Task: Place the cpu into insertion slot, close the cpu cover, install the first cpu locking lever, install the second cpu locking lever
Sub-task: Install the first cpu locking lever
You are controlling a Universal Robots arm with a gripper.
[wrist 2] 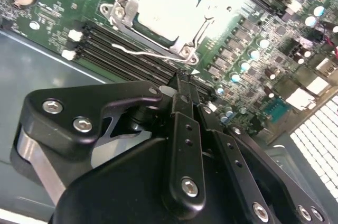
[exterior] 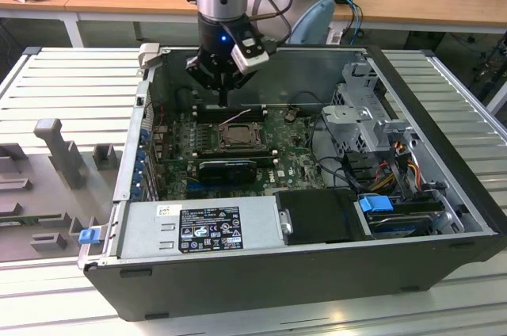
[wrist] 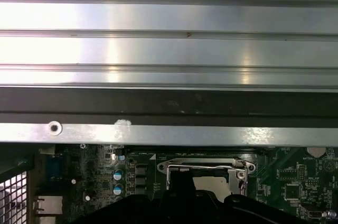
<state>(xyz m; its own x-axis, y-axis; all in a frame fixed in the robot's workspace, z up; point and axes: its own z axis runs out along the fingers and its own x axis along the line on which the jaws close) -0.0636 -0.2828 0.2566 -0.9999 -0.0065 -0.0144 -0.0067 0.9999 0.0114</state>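
The cpu point(wrist 2: 168, 3) shows its pale face inside the insertion slot point(exterior: 236, 137) on the green board. The cpu cover point(wrist 2: 120, 8), a silver frame, lies down around the chip; its rim point(wrist: 207, 168) also shows in the first wrist view. A thin wire lever point(wrist 2: 138, 52) runs along the socket's edge nearest my gripper, standing slightly off it. My gripper point(wrist 2: 182, 79) is shut with nothing between its fingers. It hangs just above the board point(exterior: 224, 101), beside the socket on the side of that lever, apart from it.
Long black memory slots point(wrist 2: 113, 44) run between gripper and socket. A long black card point(exterior: 226, 168), the power supply point(exterior: 202, 226) and a drive cage point(exterior: 369, 116) crowd the open case. The case wall point(wrist: 169, 106) rises close behind. A ribbed metal table point(exterior: 71, 82) surrounds the case.
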